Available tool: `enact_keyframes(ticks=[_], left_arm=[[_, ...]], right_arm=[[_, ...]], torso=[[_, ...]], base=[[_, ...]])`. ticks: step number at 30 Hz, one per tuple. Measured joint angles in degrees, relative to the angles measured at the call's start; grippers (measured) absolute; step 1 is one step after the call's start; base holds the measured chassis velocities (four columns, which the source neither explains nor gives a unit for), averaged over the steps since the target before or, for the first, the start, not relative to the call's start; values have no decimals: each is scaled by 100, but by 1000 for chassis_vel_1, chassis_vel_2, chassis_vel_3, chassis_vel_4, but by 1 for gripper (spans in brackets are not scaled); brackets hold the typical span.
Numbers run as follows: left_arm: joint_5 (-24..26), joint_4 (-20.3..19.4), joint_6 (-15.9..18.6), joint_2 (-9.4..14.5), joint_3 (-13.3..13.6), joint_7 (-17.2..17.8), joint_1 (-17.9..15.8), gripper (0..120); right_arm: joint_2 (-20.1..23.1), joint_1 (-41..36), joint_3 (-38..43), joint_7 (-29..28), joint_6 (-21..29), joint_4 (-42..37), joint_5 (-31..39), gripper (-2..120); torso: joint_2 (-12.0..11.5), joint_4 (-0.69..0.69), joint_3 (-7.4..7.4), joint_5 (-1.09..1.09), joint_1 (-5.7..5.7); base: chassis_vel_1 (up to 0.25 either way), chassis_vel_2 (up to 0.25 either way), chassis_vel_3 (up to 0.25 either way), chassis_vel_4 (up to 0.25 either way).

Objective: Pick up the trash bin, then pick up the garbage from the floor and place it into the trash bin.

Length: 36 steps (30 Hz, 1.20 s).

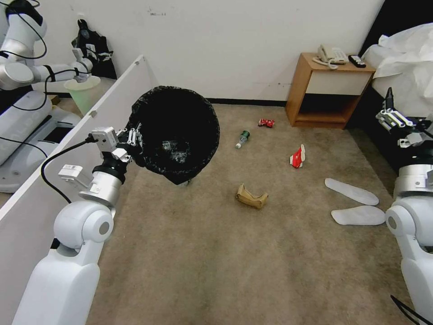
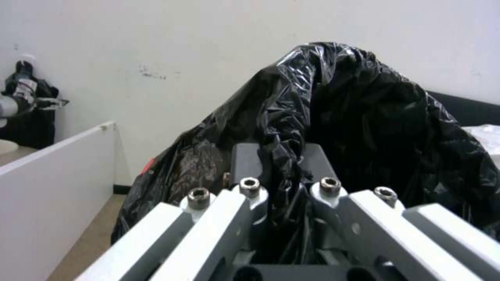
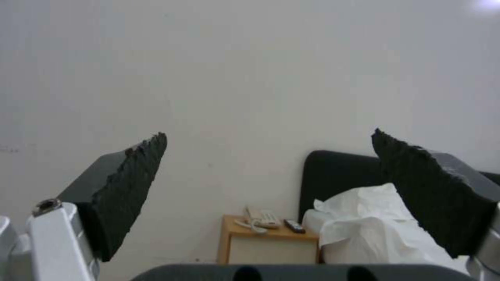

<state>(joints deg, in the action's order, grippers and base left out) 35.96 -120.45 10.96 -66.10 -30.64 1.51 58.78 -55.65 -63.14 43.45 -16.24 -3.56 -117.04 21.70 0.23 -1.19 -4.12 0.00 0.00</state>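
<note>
The trash bin (image 1: 173,133) is already off the floor (image 1: 216,253), held up at the left of the scene by the left gripper (image 1: 133,141), whose jaws are clenched on the black bag at the bin's near-left rim; in the left wrist view the crinkled plastic runs pinched between the two fingers (image 2: 249,183) and the bin (image 2: 365,128) rises beyond them. The bin is tipped so that its dark mouth faces toward the robot and slightly right, and something pale glints in its bottom. The right gripper (image 1: 397,122) hangs raised at the far right, beside the bed (image 1: 406,58), its jaws released and spread wide with nothing between them, as the right wrist view shows with its two dark pads (image 3: 130,187) apart against the wall. The garbage all lies lower and to the left of those open jaws: the two white slippers (image 1: 354,203) are nearest, just in front of the right arm, their long axes running roughly left to right; the red-white carton (image 1: 297,157) lies farther out, then the brown paper bag (image 1: 251,196) near the middle, the green-labelled bottle (image 1: 242,138) and the crushed red can (image 1: 266,122) toward the far wall by the wooden nightstand (image 1: 327,90). The free right arm is the nearer one to every piece, and I judge it must come down and leftward.
</note>
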Motion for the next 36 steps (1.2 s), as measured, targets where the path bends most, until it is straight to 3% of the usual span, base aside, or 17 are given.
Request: enact_keyframes(ticks=[36], left_arm=[[128,73,-9,-46,41,-6,-62,3]], right_arm=[[-29,85,-179,78,26,60,197,100]], torso=[[0,0,0,0,0]], base=[[-7,-8,6,7]])
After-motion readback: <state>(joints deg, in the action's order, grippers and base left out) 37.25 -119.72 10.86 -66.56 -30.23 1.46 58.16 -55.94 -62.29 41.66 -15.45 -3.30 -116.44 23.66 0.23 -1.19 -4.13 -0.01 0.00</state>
